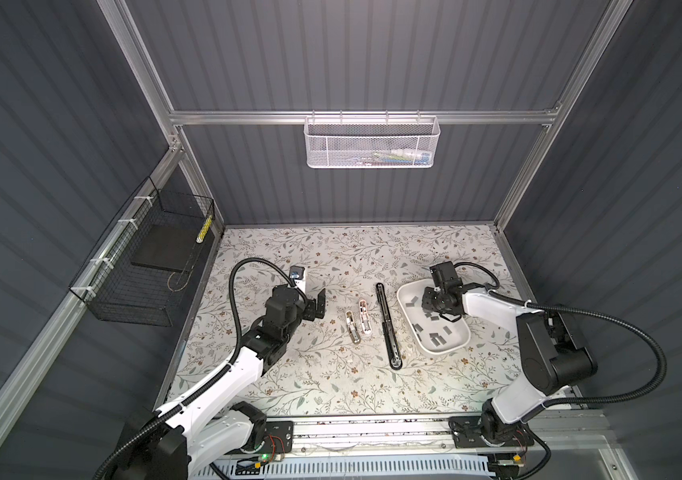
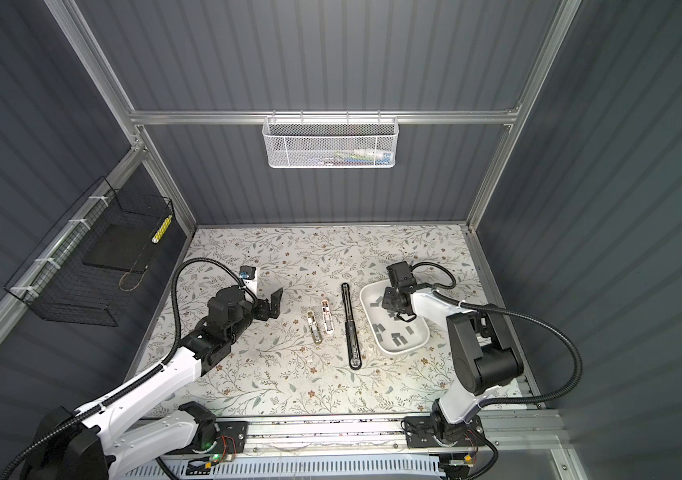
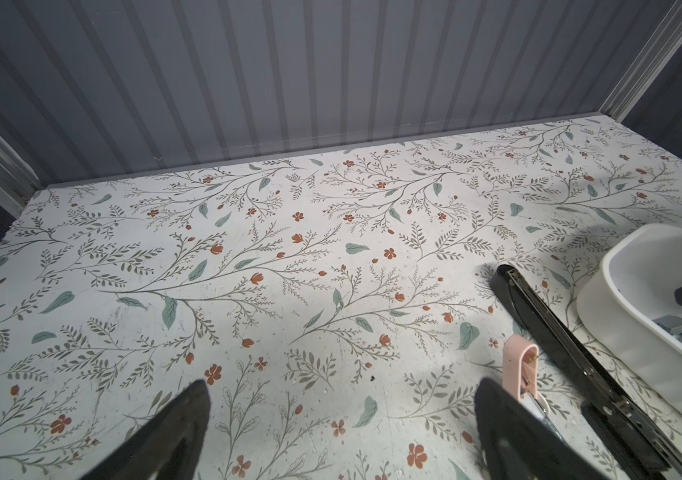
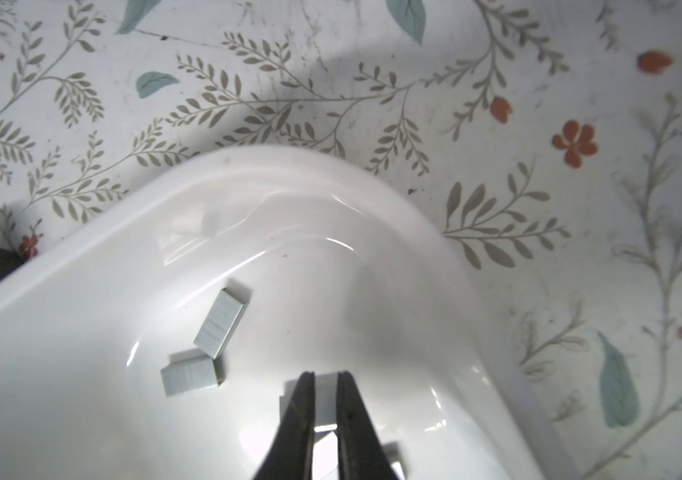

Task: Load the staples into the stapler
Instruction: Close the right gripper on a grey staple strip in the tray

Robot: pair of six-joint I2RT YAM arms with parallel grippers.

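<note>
1. The left gripper [image 1: 317,305] [image 3: 343,432] hovers over the left half of the tabletop with its jaws spread wide and nothing between them.
2. A small silver stapler [image 1: 353,327] and a small pink-and-white stapler [image 1: 365,318] [image 3: 518,365] lie side by side just right of it. Both run roughly near-to-far.
3. The black stapler [image 1: 387,324] [image 2: 350,324] [image 3: 559,345] lies at table centre, hinged open flat into one long bar. Its long axis runs near-to-far, with the far end leaning slightly left. It is just beside the tray, and no gripper touches it.
4. The staples [image 1: 439,340] [image 2: 399,338] [image 4: 219,324] are short grey strips, all inside the white tray [image 1: 461,343] [image 4: 289,162]. They lie flat and scattered and point every which way. In the right wrist view two strips touch at a corner.
5. The right gripper [image 4: 324,378] reaches down into the tray's far half. Its jaws stand a narrow slit apart and a grey strip shows in the slit – whether it is clamped cannot be told.
6. The tabletop [image 1: 289,374] is white with a floral leaf-and-flower print.
7. The walls [image 1: 331,54] are dark grey and ribbed, set in an aluminium frame [image 1: 247,117]. A white mesh basket [image 1: 372,141] hangs on the back rail – a black wire basket [image 1: 144,270] hangs on the left one.
</note>
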